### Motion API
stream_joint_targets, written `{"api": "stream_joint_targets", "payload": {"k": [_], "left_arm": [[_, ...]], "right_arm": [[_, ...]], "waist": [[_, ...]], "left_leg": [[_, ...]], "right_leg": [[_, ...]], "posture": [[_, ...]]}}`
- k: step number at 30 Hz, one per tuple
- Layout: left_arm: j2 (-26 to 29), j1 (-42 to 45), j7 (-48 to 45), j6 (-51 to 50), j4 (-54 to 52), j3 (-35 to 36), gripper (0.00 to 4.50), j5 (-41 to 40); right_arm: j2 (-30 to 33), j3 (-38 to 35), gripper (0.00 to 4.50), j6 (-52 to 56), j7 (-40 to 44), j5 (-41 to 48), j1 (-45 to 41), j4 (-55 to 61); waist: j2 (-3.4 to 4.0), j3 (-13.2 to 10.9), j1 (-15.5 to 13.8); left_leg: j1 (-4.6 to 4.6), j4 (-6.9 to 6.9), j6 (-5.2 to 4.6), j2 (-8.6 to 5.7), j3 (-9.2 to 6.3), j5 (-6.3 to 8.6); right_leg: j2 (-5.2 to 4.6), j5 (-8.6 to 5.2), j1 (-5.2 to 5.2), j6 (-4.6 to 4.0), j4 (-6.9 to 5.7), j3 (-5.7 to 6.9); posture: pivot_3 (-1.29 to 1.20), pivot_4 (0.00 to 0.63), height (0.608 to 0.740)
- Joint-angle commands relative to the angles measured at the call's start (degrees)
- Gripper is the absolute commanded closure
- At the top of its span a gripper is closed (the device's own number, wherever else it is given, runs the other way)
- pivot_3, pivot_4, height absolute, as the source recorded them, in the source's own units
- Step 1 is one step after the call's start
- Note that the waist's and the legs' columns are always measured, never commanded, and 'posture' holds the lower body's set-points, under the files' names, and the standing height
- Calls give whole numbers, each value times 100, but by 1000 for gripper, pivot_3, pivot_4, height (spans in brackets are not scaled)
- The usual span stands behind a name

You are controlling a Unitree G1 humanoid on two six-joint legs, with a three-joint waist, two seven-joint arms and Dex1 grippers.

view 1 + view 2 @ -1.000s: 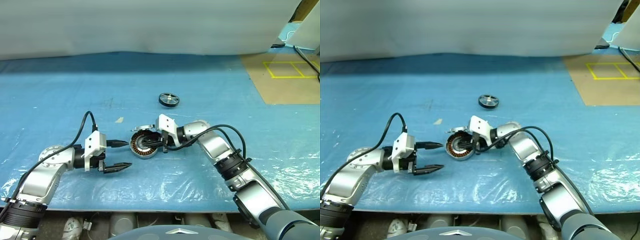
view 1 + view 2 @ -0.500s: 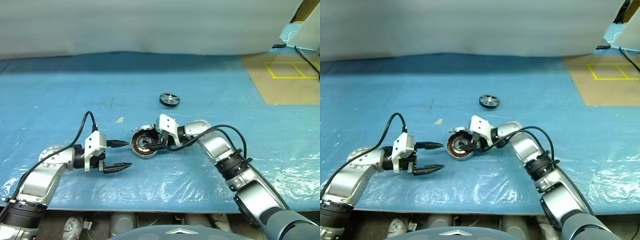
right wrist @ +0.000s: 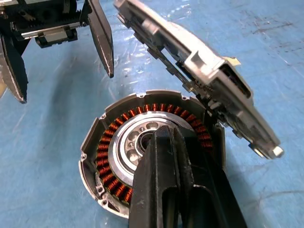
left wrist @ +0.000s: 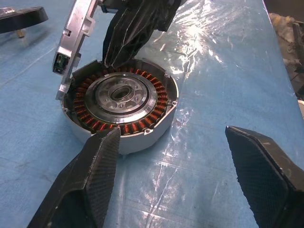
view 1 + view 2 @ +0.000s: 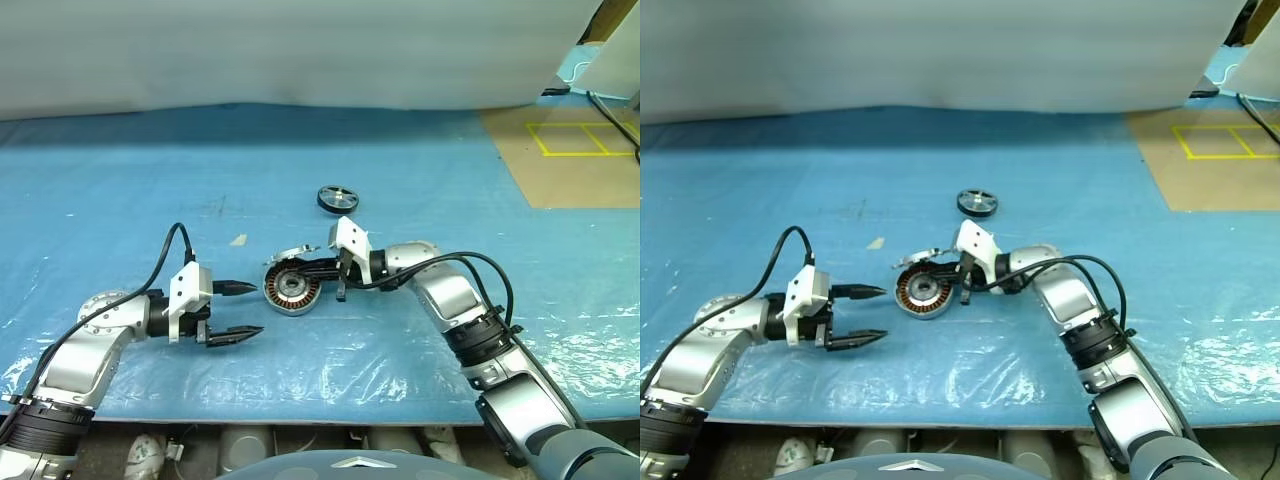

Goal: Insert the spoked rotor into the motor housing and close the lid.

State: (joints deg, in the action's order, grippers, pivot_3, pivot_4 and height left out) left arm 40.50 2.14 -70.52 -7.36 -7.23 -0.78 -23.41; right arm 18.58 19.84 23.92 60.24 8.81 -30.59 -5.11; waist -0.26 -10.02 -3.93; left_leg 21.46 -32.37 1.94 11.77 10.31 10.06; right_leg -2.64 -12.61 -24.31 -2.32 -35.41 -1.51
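Two hands at the housing, rotor still lying far off

One motor housing (image 5: 292, 290) sits on the blue-covered counter (image 5: 120, 190) between the two hands, its ring of copper windings and silvery hub exposed. Its lid (image 3: 204, 80) stands tilted up on the far side of the shell, apparently hinged or propped there, so the cavity is uncovered and empty of any rotor.

The right hand (image 5: 340, 282) comes in from the right, pointing left and slightly down, with its fingers pressed together and nothing between them. In the right wrist view the closed black fingertips (image 3: 164, 161) lie over the hub of the housing; whether they touch it I cannot tell. The left hand (image 5: 238, 311) hovers just left of the housing, pointing right at it, fingers spread wide and holding nothing.

The spoked rotor (image 5: 338, 199), black-rimmed with a silvery centre, lies flat on the counter well apart from both hands, on the far side of the housing and a little to its right. That is the relation the next move turns on: the rotor is beyond the right hand, farther from the robot, and the right arm is clearly the nearer one. The left hand would have to cross over the housing and the raised lid to get there.

By my reading the insertion has not begun. The right hand would need to open, reach away toward the rotor, and grip its rim, while the left stays placed to steady the shell.
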Motion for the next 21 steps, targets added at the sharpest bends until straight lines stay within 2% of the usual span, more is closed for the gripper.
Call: {"api": "stream_joint_targets", "payload": {"k": [1,9,21], "left_arm": [[42,52,-47,46,-27,-11,787,6],[12,1,-50,103,-12,-14,787,43],[-18,-77,-67,233,82,-8,787,90]], "right_arm": [[-97,30,4456,63,35,125,-104,110],[-240,314,4456,-111,-35,-187,-278,-357],[90,776,4456,-505,355,-594,-291,-574]], "waist": [[0,0,1],[0,0,3],[-1,1,2]], "left_leg": [[0,0,0,0,0,0],[0,1,0,0,0,0],[-6,0,0,0,0,0]], "right_leg": [[0,0,0,0,0,0],[-1,0,0,0,1,0],[0,0,5,0,-1,0]], "posture": [[0,150,740],[0,150,740],[0,150,740]]}}
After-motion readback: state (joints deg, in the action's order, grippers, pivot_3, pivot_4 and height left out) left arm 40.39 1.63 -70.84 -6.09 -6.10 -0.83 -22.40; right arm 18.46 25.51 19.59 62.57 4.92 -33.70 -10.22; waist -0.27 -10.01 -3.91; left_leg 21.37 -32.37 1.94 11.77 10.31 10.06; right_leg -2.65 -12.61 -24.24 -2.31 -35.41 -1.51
